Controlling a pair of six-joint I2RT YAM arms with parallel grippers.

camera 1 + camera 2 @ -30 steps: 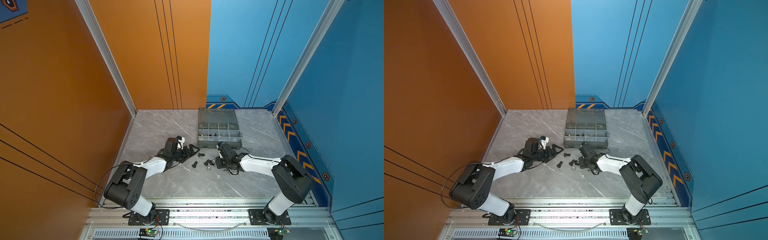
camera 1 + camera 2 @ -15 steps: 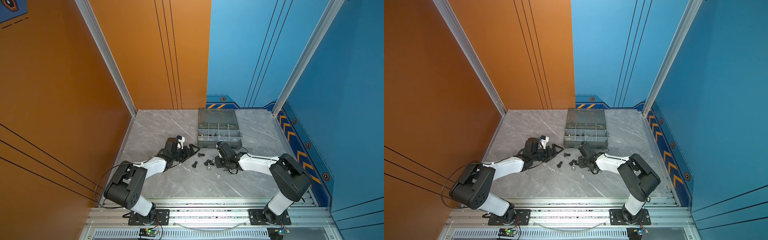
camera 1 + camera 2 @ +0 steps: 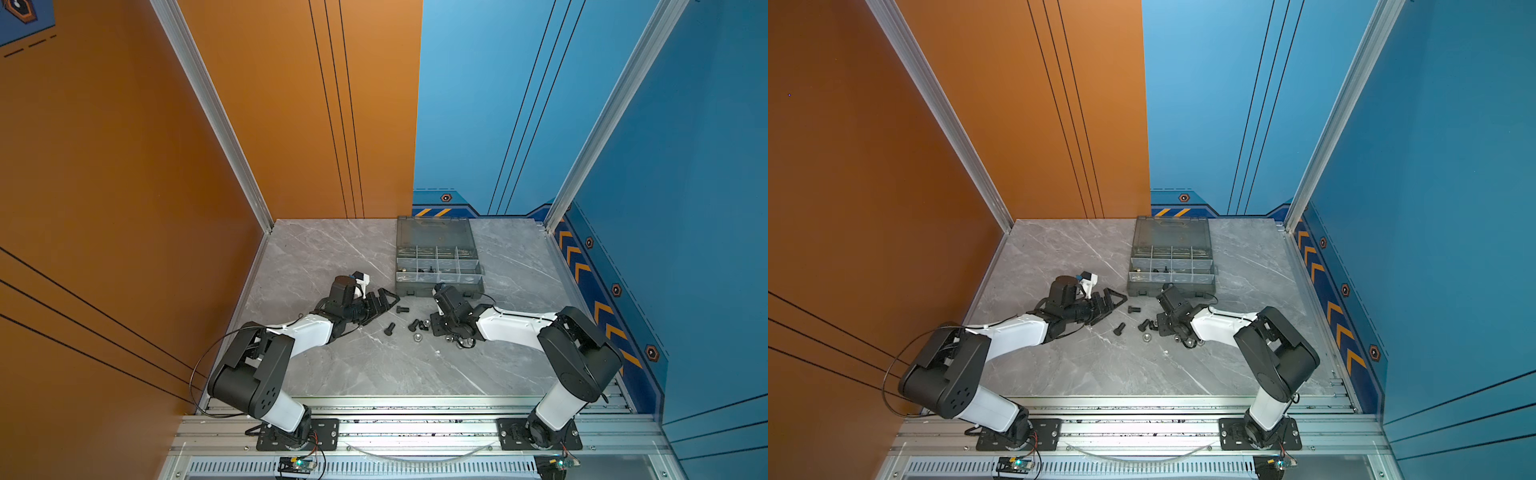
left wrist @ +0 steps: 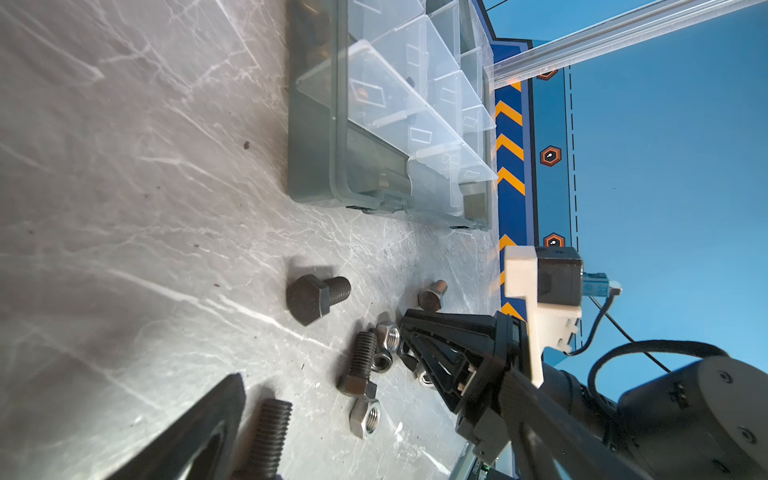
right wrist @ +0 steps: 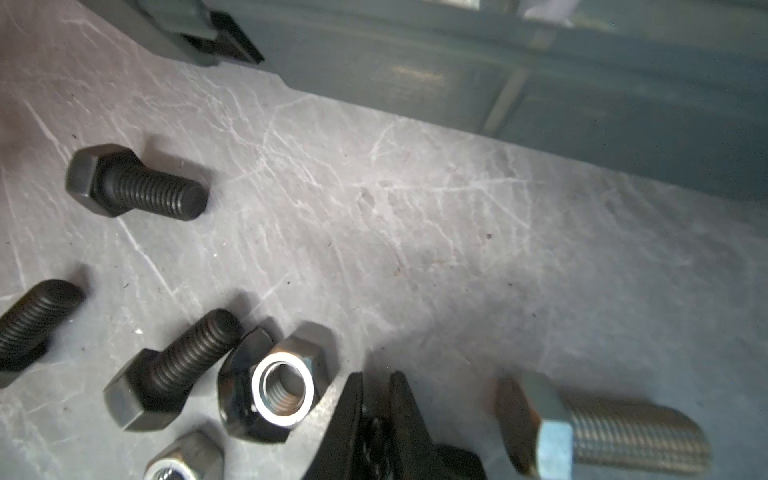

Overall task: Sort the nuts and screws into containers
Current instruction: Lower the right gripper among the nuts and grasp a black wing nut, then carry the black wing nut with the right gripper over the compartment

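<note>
Matte black threaded screws (image 5: pixel 137 183); shiny silver metal nut (image 5: pixel 258 388); smoky translucent plastic case (image 4: pixel 316 124); smooth marbled tabletop (image 5: pixel 415 228).

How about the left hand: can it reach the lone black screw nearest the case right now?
Probably yes. The left hand is open just beside that screw, with only bare table between; the right hand works farther off.
</note>
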